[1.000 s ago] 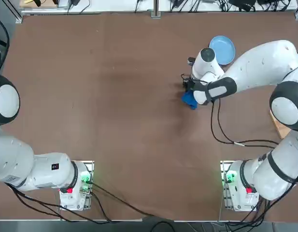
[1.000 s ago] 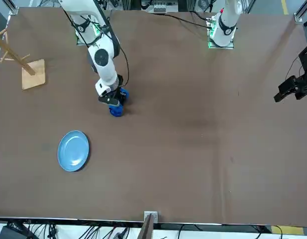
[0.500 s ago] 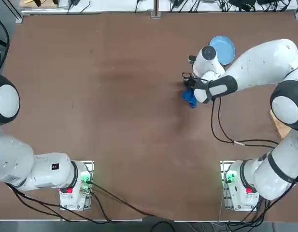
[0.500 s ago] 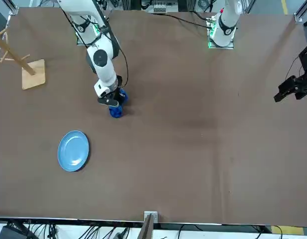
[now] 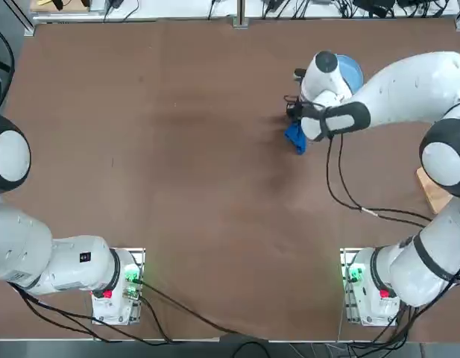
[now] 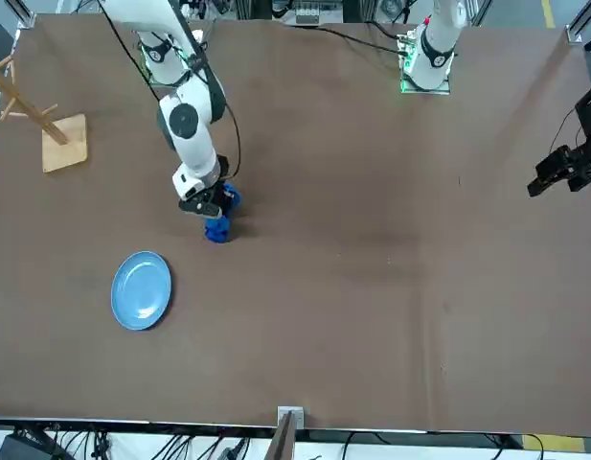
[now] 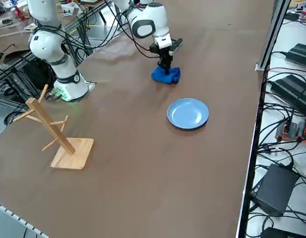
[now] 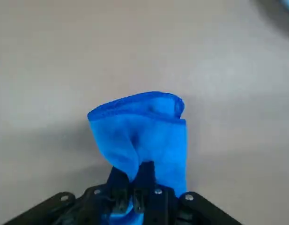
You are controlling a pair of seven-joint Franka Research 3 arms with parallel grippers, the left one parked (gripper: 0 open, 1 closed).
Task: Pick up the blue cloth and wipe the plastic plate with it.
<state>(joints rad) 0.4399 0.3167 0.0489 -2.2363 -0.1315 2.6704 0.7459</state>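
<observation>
Right gripper [image 8: 137,199] is clamped tight on the blue cloth [image 8: 143,136], 2 fingers pinching a bunched fold near 1 end, the rest of the rag hanging loose below in a crumpled flap. Cloth looks lifted or only just brushing the table [image 6: 372,287], can't tell which from the right side view, where it bunches directly under the gripper [image 7: 165,62]. Step in hand, as judged: carry the cloth over to the plastic plate [image 7: 188,113] and wipe. Plate sits flat on the table near the cloth but apart from it, bare, on the side away from the arm's base; in the top view it's mostly hidden behind the wrist [image 5: 324,74], only its rim [image 5: 355,71] showing. To do it well: keep the pinch firm since only a small fold is held, bring the hanging flap down over the plate's middle, press lightly so fabric not fingertips meets the plastic, and sweep within the rim. Risk: light plate may slide with the cloth. Farther off, a wooden rack [image 7: 56,131] stands well clear.
</observation>
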